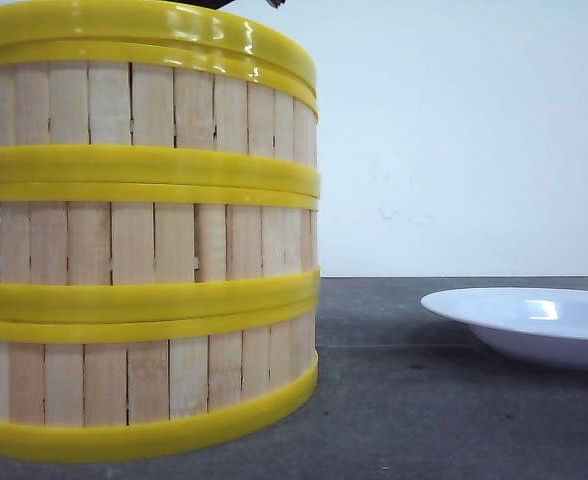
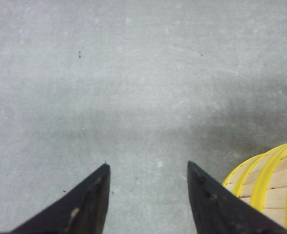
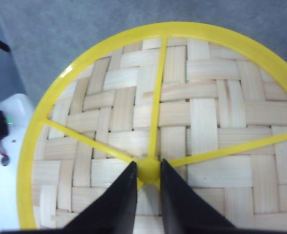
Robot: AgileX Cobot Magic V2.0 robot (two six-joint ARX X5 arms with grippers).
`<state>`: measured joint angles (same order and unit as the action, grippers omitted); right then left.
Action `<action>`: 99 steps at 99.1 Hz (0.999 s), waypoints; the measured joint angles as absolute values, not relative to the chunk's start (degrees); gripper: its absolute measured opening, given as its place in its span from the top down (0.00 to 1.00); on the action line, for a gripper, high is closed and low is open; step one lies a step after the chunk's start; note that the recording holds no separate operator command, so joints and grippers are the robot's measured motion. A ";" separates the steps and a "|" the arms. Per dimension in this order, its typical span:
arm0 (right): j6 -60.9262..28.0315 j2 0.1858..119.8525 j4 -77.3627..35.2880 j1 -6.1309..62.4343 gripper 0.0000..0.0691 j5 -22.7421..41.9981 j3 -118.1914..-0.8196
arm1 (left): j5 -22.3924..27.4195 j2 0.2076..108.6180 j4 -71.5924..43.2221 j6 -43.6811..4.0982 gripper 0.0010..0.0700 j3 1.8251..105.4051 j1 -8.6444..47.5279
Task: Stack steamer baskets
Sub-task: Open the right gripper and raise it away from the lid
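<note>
Right hand [image 3: 148, 170] pinches lid [image 3: 207, 117] knob.

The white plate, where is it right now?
In the front view the white plate sits on the dark table at the right, apart from the stack of steamer baskets on the left.

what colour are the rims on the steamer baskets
Yellow rims on the steamer baskets, clearest in the front view.
</note>
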<state>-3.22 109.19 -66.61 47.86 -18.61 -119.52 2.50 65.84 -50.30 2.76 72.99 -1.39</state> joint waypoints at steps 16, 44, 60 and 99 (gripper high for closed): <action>-3.22 109.25 -67.02 47.29 0.92 -19.22 -119.52 | 2.50 65.84 -50.30 2.76 0.58 72.99 -1.39; -3.22 109.32 -67.11 46.98 0.58 -18.81 -119.52 | 2.50 65.84 -50.30 2.74 0.58 72.99 -1.39; -3.20 109.32 -67.00 46.98 0.46 -21.08 -119.52 | 2.52 65.84 -50.30 2.74 0.58 72.99 -1.39; -3.20 98.96 -68.44 45.74 0.40 -12.56 -119.52 | 3.29 65.84 -50.30 2.74 0.58 72.99 -1.39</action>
<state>-3.20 98.96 -68.44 45.74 -12.56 -119.52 3.29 65.84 -50.30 2.74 72.99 -1.39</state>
